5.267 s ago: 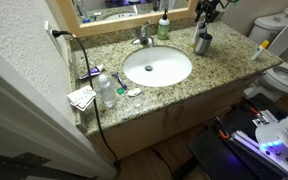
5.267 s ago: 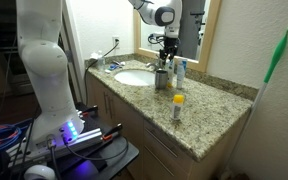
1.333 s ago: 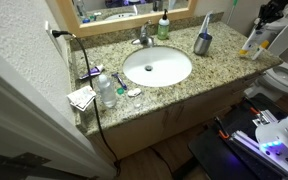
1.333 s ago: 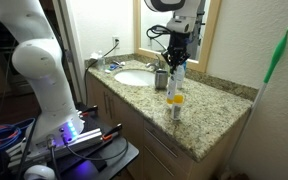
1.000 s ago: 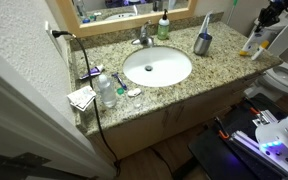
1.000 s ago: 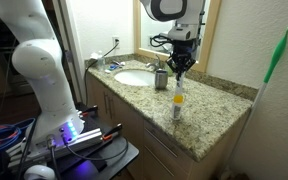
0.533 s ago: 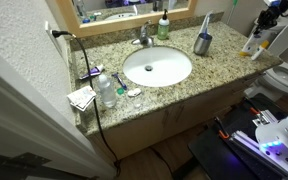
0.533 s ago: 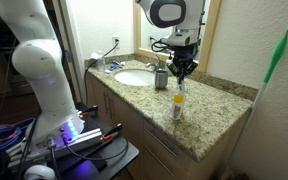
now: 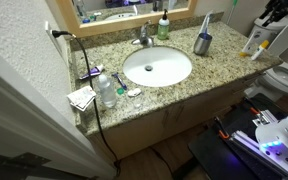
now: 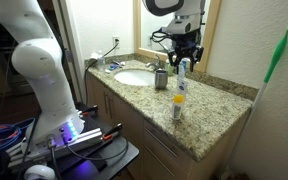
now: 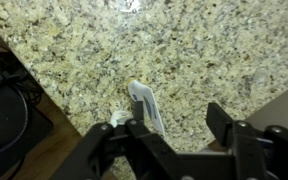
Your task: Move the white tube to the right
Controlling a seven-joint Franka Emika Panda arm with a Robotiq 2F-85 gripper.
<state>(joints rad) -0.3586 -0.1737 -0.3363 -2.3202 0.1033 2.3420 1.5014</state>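
Observation:
The white tube (image 11: 144,105) is slim, with a blue mark and a yellow cap. It rests on the speckled granite counter (image 11: 204,50) just below my gripper (image 11: 174,120), close to one finger and apart from both. In an exterior view the tube (image 10: 181,72) looks upright, to the right of the grey metallic cup (image 10: 161,78). My gripper (image 10: 184,55) hangs just above it, open and empty. It also shows at the counter's far end in an exterior view (image 9: 277,12).
The white item with yellow markings (image 10: 177,104) stands nearer the counter's front edge. The cup (image 9: 202,43) holds a toothbrush. The sink (image 9: 157,67), faucet, green bottle (image 9: 163,28) and left-side clutter (image 9: 99,88) fill the counter. A toilet (image 9: 284,78) stands beyond its end.
My gripper carried the tube away from the cup, set it on the counter, let go, and has risen a little above it.

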